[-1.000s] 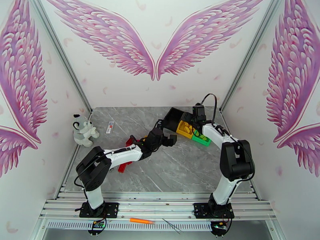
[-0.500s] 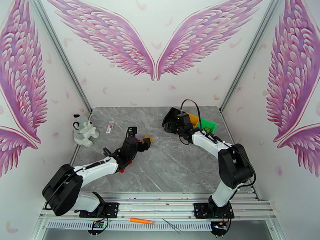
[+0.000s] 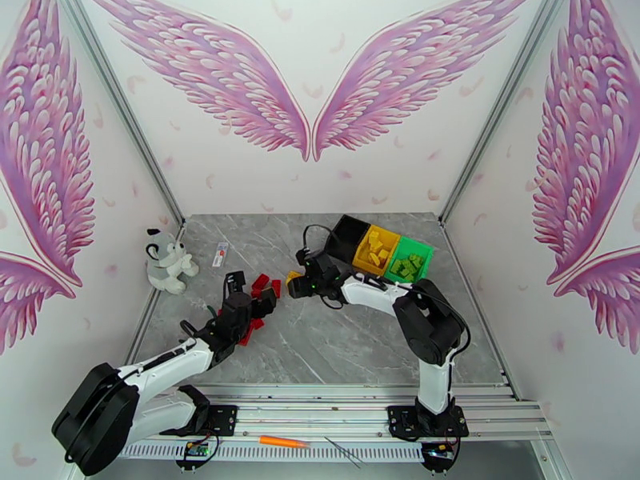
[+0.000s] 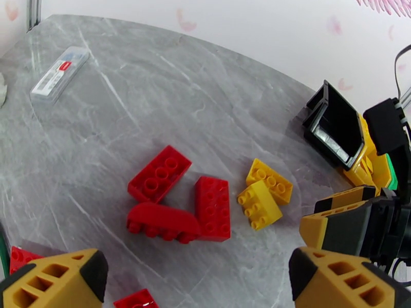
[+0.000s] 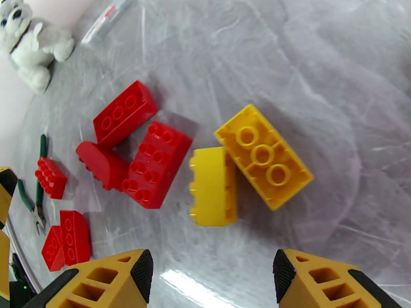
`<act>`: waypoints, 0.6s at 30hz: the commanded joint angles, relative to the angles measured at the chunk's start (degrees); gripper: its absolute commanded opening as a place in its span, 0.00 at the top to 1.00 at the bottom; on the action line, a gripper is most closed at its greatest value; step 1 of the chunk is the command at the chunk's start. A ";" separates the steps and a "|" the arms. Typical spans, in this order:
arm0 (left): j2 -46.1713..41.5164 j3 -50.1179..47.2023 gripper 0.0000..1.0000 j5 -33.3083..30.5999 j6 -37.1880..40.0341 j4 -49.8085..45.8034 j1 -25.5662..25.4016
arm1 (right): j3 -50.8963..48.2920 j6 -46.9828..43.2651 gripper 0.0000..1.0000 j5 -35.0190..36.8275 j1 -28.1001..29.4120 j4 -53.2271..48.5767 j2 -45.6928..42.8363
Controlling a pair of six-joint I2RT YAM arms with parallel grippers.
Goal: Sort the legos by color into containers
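Observation:
Two yellow legos (image 5: 264, 155) (image 5: 213, 186) lie touching on the grey table, just ahead of my open right gripper (image 5: 210, 268). To their left, three red legos (image 4: 159, 173) (image 4: 213, 207) (image 4: 162, 223) sit in a cluster in front of my open left gripper (image 4: 199, 263). More red legos (image 5: 50, 176) (image 5: 76, 237) lie further left. From above, the right gripper (image 3: 298, 283) and the left gripper (image 3: 264, 299) flank this pile. The black bin (image 3: 350, 236), yellow bin (image 3: 376, 250) and green bin (image 3: 410, 262) stand in a row at the back right, the last two holding legos of their own color.
A grey-white plush dog (image 3: 168, 262) sits at the table's left edge. A small clear case with a white-and-red label (image 3: 221, 254) lies near it. The right arm's forearm (image 3: 376, 291) stretches across the table's middle from the right. An orange tool (image 3: 282, 442) rests on the front rail.
The right gripper swung from the bins leftward and down to the yellow legos. The left arm drew back to the left and now faces the red cluster.

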 commanded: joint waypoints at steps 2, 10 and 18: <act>-2.31 -2.73 0.01 -0.87 -1.67 -0.75 0.35 | 3.93 -1.07 0.36 2.64 2.17 -2.81 3.67; -4.91 -6.10 0.01 -1.17 -3.01 -0.56 0.31 | 7.96 -0.46 0.40 7.71 3.20 -6.05 8.30; -4.94 -6.38 0.01 -0.78 -2.79 -0.28 0.44 | 12.02 -0.26 0.41 10.53 3.23 -8.03 12.19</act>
